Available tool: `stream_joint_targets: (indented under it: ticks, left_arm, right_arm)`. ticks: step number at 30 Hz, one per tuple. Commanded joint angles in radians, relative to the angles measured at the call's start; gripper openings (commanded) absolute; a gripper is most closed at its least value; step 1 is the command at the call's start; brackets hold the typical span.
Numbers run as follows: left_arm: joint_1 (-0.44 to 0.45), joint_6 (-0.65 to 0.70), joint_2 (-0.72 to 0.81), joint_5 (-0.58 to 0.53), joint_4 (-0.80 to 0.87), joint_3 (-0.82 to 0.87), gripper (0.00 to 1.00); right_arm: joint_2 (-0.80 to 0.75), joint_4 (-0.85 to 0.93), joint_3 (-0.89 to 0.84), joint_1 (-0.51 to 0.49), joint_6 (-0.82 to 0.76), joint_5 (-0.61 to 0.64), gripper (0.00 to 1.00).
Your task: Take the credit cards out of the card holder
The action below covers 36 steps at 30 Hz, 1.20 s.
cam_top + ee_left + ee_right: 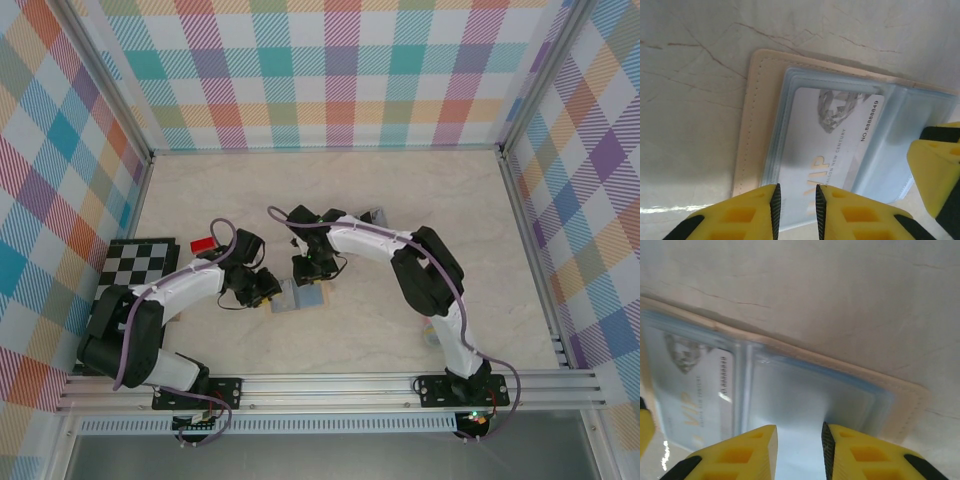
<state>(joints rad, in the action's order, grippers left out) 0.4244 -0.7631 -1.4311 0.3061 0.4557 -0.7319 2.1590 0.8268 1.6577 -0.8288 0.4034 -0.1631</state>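
Note:
The card holder (303, 298) lies open on the table between the two arms, tan edge (752, 125) round a light blue clear-sleeved lining (815, 385). A silvery card marked VIP (835, 135) sits in one sleeve and shows in the right wrist view too (690, 390). My left gripper (797, 192) hangs low over that card's near edge, jaws a narrow gap apart, nothing clamped between them (270, 292). My right gripper (799, 432) stands just over the other sleeve, jaws also slightly apart (312, 275). A red credit card (203, 244) lies by the checkered board.
A black-and-white checkered board (140, 262) lies at the left by the left arm. A small grey object (375, 214) sits behind the right arm, and a small colourful thing (428, 330) lies under its forearm. The right gripper's yellow finger (935, 170) crowds the left wrist view.

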Motion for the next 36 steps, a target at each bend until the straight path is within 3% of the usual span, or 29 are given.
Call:
stream_joint_targets:
  ticks: [1, 5, 8, 15, 26, 32, 36]
  left_arm:
    - [0.016, -0.005, -0.003, 0.035, -0.034, -0.017, 0.27]
    - [0.021, 0.005, -0.005, 0.072, -0.046, -0.02, 0.27]
    - [0.031, 0.028, -0.006, 0.072, -0.017, -0.038, 0.28]
    - [0.036, 0.039, -0.007, 0.052, -0.005, -0.038, 0.27]
    - [0.053, 0.014, -0.04, 0.058, -0.087, -0.034, 0.16]
    - [0.054, -0.006, -0.073, 0.038, -0.121, -0.04, 0.13]
    - [0.055, 0.002, -0.11, 0.041, -0.121, -0.056, 0.13]
  right_arm:
    - [0.005, 0.041, -0.018, 0.025, -0.065, -0.04, 0.3]
    - [-0.015, 0.015, -0.055, 0.067, -0.098, -0.116, 0.29]
    - [0.01, 0.095, -0.012, 0.078, -0.145, -0.034, 0.29]
    - [-0.005, 0.109, -0.025, 0.105, -0.176, 0.027, 0.28]
    - [-0.2, -0.091, -0.205, 0.105, 0.056, -0.119, 0.26]
    - [-0.204, -0.078, -0.245, 0.105, 0.148, 0.02, 0.29]
    - [-0.167, -0.061, -0.218, 0.105, 0.144, 0.033, 0.33]
